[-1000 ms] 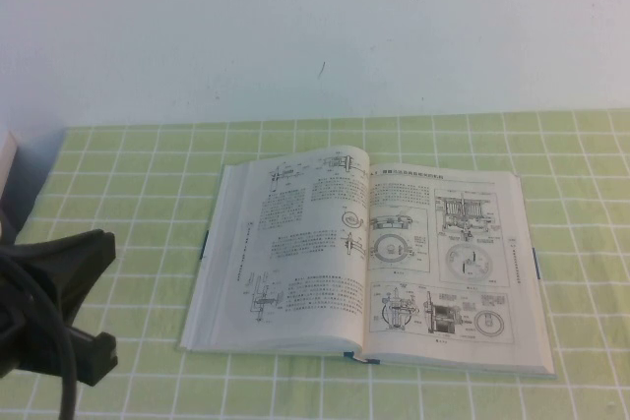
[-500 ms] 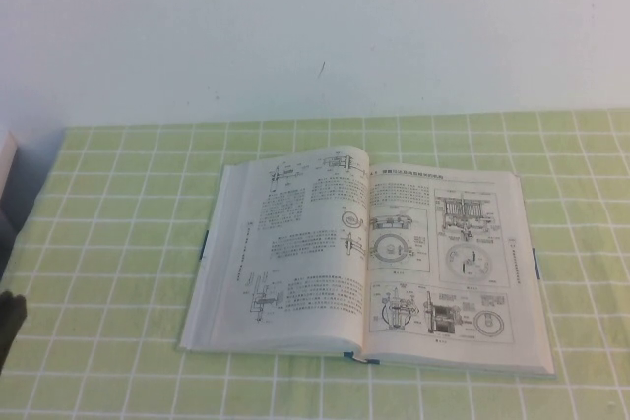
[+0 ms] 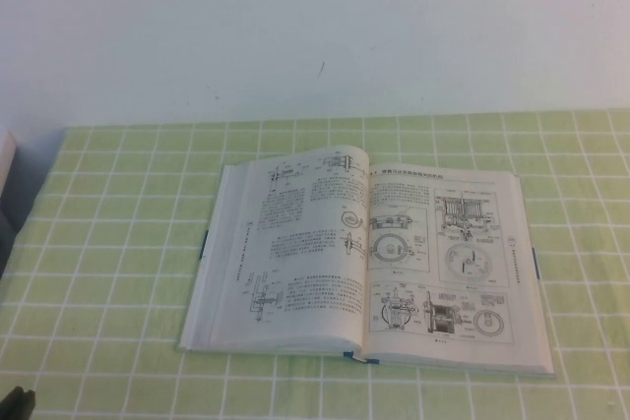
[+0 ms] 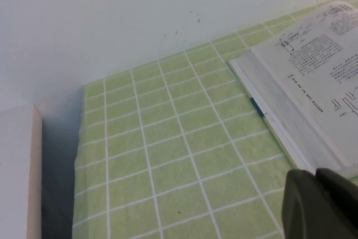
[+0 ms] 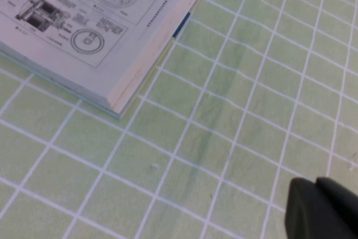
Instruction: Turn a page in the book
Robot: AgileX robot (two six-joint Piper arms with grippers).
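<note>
The book [image 3: 366, 258] lay open and flat near the middle of the green checked tablecloth [image 3: 118, 243], its pages showing text on the left and round machine drawings on the right. The left gripper [image 4: 321, 205], which a second earlier loomed over the near left corner, had pulled back almost out of the overhead view, holding nothing; whether it was open could not be told. The right gripper [image 5: 321, 208] hovered shut and empty off the book's near right corner.
</note>
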